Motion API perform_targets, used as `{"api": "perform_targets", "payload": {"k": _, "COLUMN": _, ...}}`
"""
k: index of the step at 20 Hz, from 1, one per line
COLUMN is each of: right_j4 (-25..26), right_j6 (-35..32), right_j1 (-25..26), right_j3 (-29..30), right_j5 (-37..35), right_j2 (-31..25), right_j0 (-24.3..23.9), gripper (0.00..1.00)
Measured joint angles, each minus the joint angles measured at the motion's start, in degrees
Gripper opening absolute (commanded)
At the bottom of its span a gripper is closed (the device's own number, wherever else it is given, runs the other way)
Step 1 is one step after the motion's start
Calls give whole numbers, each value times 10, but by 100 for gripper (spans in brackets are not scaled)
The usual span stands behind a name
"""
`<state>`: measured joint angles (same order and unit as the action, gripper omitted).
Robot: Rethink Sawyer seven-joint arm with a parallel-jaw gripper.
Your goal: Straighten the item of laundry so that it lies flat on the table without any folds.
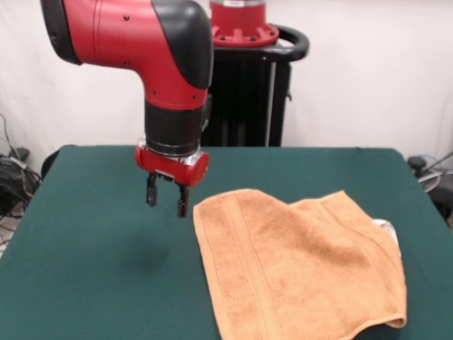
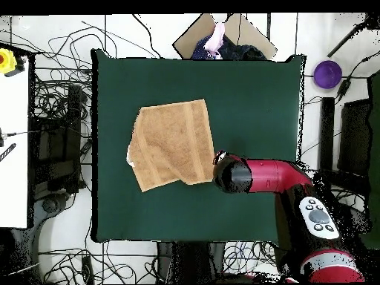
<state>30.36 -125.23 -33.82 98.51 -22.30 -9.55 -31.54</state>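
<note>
The orange-tan towel (image 1: 297,265) lies on the green table (image 1: 99,269), right of centre in the front view. Its right part is folded over itself, with a doubled edge and a white object (image 1: 386,227) peeking out at the far right. Woven bands run along its left side. My gripper (image 1: 167,199) hangs just above the table, a little left of the towel's far left corner, open and holding nothing. In the overhead view the towel (image 2: 172,145) sits mid-table and the arm's wrist (image 2: 236,175) hides the gripper beside the towel's corner.
Bare green felt (image 2: 252,104) surrounds the towel on all sides. Off the table there are tangled cables (image 2: 52,119), a purple round object (image 2: 327,73) and a cardboard piece (image 2: 223,33).
</note>
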Motion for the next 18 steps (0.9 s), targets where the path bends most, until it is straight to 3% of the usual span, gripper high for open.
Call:
{"api": "perform_targets", "payload": {"k": 4, "right_j4": 34, "right_j6": 0, "right_j1": 0, "right_j3": 0, "right_j5": 23, "right_j2": 1, "right_j0": 4, "gripper": 100}}
{"api": "perform_targets", "payload": {"k": 18, "right_j4": 53, "right_j6": 0, "right_j1": 0, "right_j3": 4, "right_j5": 37, "right_j2": 16, "right_j0": 21, "gripper": 100}}
